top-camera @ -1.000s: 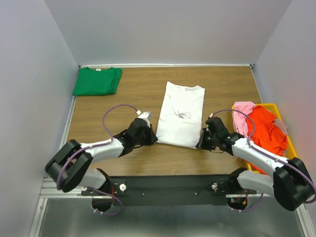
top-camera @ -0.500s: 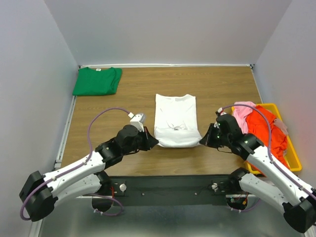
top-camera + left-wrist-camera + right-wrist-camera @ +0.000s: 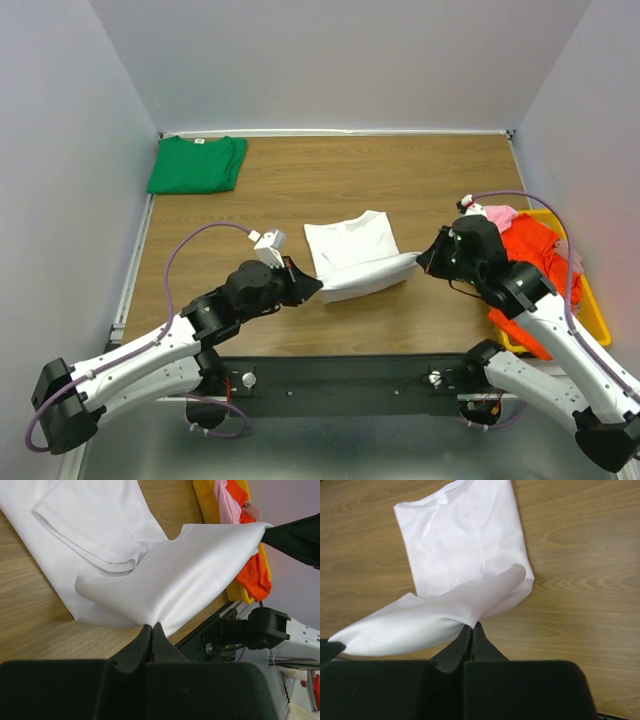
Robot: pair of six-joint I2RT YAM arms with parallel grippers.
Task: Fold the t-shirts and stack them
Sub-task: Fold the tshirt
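Note:
The white t-shirt [image 3: 352, 250] lies mid-table with its near hem lifted and stretched between both grippers. My left gripper [image 3: 318, 287] is shut on the hem's left corner; the cloth fans out from its tips in the left wrist view [image 3: 170, 580]. My right gripper [image 3: 420, 262] is shut on the hem's right corner, as the right wrist view shows [image 3: 455, 605]. The collar end rests flat on the wood. A folded green t-shirt [image 3: 197, 163] lies at the far left corner. Pink [image 3: 492, 222] and orange-red [image 3: 535, 255] t-shirts lie heaped at the right.
A yellow bin [image 3: 592, 300] at the right edge holds the pink and orange-red shirts. Grey walls close in the table on three sides. The black arm mounting rail [image 3: 340, 375] runs along the near edge.
Both grippers have lifted the white shirt's near hem off the table and carried it up and toward the collar. The shirt has drawn in shorter and its near end now hangs raised.

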